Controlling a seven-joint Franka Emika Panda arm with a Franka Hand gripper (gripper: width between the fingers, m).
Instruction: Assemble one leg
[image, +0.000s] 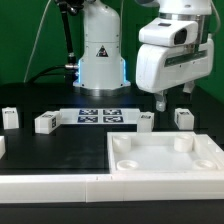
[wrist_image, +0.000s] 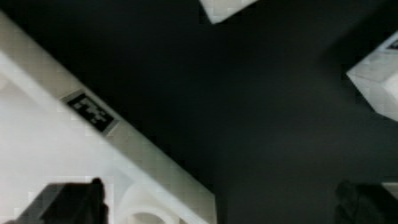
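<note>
Leg (image: 46, 123), small white cuboid, matte plastic

In the wrist view the frame cuts off the tray (wrist_image: 36, 140) and the fingers (wrist_image: 68, 203) of the gripper (wrist_image: 214, 205); we cannot identify the blurred white shape (wrist_image: 377, 78) at its edge

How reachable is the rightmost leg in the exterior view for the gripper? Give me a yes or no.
Probably yes. The gripper hangs open just above the leg, which stands apart on the black table behind the tray, with nothing between them.
</note>
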